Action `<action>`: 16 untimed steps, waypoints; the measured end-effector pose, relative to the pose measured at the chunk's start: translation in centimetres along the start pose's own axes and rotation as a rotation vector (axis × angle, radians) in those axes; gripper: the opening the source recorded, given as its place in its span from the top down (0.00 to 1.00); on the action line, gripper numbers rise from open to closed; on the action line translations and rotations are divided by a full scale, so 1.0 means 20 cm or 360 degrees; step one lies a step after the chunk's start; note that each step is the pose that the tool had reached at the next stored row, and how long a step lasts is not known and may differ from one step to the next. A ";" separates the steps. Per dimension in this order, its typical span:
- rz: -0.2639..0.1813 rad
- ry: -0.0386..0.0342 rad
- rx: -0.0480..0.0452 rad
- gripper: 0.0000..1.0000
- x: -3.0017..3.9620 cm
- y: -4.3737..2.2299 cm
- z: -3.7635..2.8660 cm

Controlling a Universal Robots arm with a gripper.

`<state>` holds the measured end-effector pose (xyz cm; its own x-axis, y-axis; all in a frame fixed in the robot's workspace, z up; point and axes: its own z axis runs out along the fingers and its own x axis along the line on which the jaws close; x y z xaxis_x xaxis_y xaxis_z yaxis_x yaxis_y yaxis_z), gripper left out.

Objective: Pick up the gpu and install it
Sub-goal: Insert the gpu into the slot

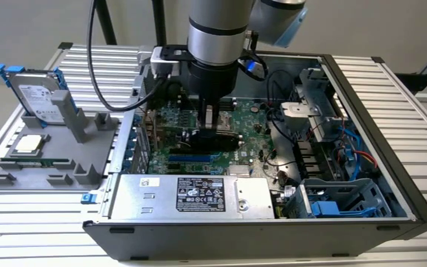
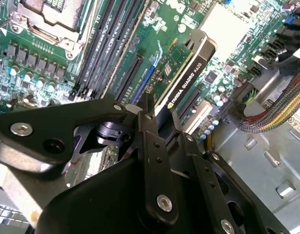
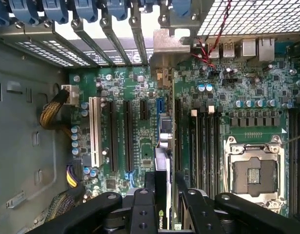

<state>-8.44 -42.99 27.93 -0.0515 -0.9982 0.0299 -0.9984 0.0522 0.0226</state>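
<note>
- The pincer [image 1: 212, 129] hangs inside the open computer case [image 1: 391, 139], over the middle of the motherboard [image 1: 251, 142], closed on the gpu [image 1: 217, 139]
- In the second wrist view the gpu [image 2: 186, 68] stands on edge between the fingers [image 2: 152, 146], its black cooler face and green board both showing, its lower edge down among the expansion slots [image 2: 128, 78]
- In the first wrist view the card [image 3: 163, 146] appears edge-on as a thin strip running from the pincer [image 3: 163, 195] toward the case's rear wall, where the slot covers [image 3: 106, 34] sit
- Its long axis runs parallel to the slots [image 3: 126, 136], so the card lies straight below the pincer and lines up with a slot rather than crossing it
- Whether the edge connector is fully seated I cannot tell; it looks very near or touching the board
- The silver bracket end [image 3: 162, 78] points at the rear wall, close to an opening there
- The arm [image 1: 213, 33] comes down nearly vertical from above the case, wrist straight, with a black cable [image 1: 98, 72] looping off toward the exterior view's left
- Outside the case, on the desk's grey holder [image 1: 20, 167] by the exterior view's left edge, stands the hard drive [image 1: 39, 100], well apart from the work
</note>
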 end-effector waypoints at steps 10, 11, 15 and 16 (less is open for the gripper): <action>0.0000 -0.0001 0.0022 1.00 0.007 0.031 0.012; 0.0000 -0.0001 0.0022 1.00 0.007 0.034 0.013; 0.0000 -0.0001 0.0022 1.00 0.009 0.048 0.020; 0.0000 -0.0001 0.0022 1.00 0.009 0.050 0.021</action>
<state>-9.47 -43.13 27.54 -0.0517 -0.9982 0.0293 -0.9986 0.0519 0.0087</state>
